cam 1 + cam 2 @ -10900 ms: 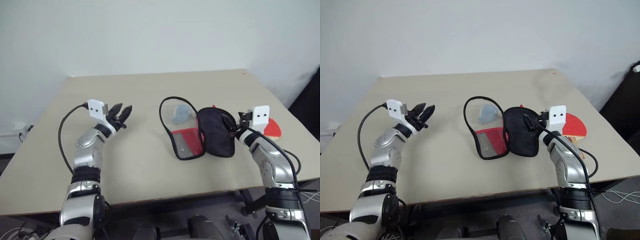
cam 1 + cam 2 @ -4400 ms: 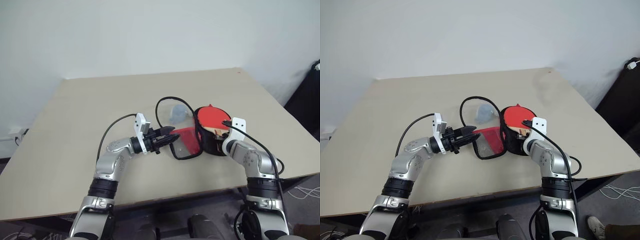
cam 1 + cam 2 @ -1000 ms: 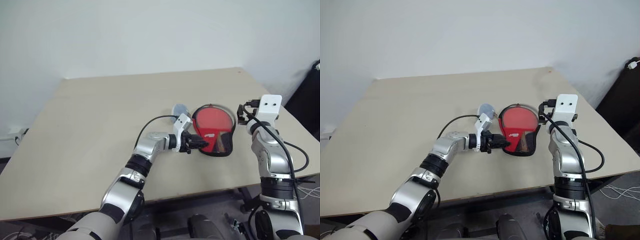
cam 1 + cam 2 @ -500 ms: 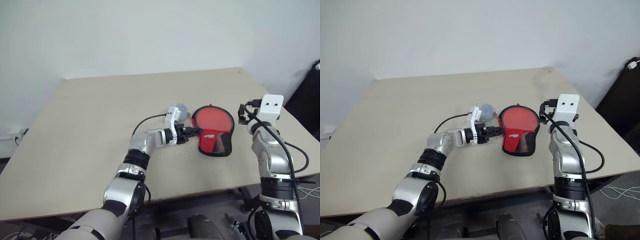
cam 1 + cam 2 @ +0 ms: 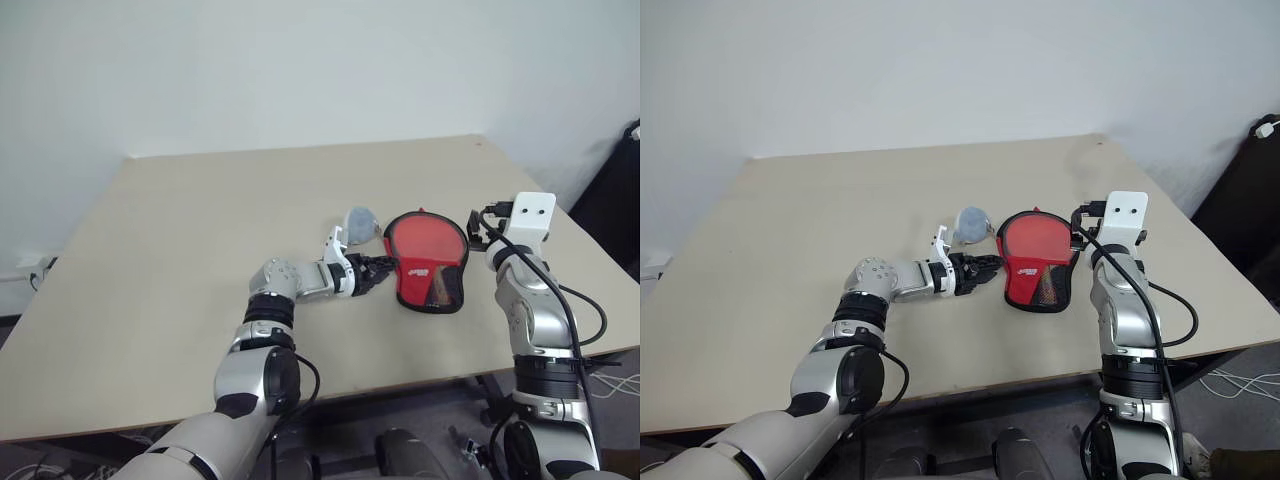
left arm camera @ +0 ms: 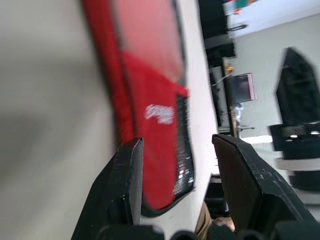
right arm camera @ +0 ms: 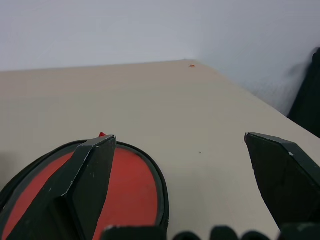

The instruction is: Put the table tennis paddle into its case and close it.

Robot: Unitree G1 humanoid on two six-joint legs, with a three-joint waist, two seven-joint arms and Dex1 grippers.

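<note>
Case [image 5: 428, 262] lies flat on the table [image 5: 180, 250], right of centre about midway between the far and near edges, red side up with its black trim round the rim, white logo [image 6: 159, 113] and mesh panel at the near end. Flap looks folded over so the pouch reads as closed up — whether the zip is done can't be told. Paddle itself can be made out inside the case, its handle showing through the mesh. Left gripper [image 5: 378, 270] is low over the table just beside the case's left edge, pointing at it; jaws partly apart with nothing between them, in the left wrist view the fingers [image 6: 127, 180] frame the case's edge and logo, not clamped on it. Touching the trim or just short of it — can't tell. Whitish-blue ball [image 5: 359, 219] sits on the table just behind the left gripper, near the case's far-left rim but apart from it. Right gripper [image 5: 482, 228] is raised off the table at the case's right side, jaws wide and empty; in the right wrist view its fingers [image 7: 87, 175] stand far apart above the rounded far end of the case.
</note>
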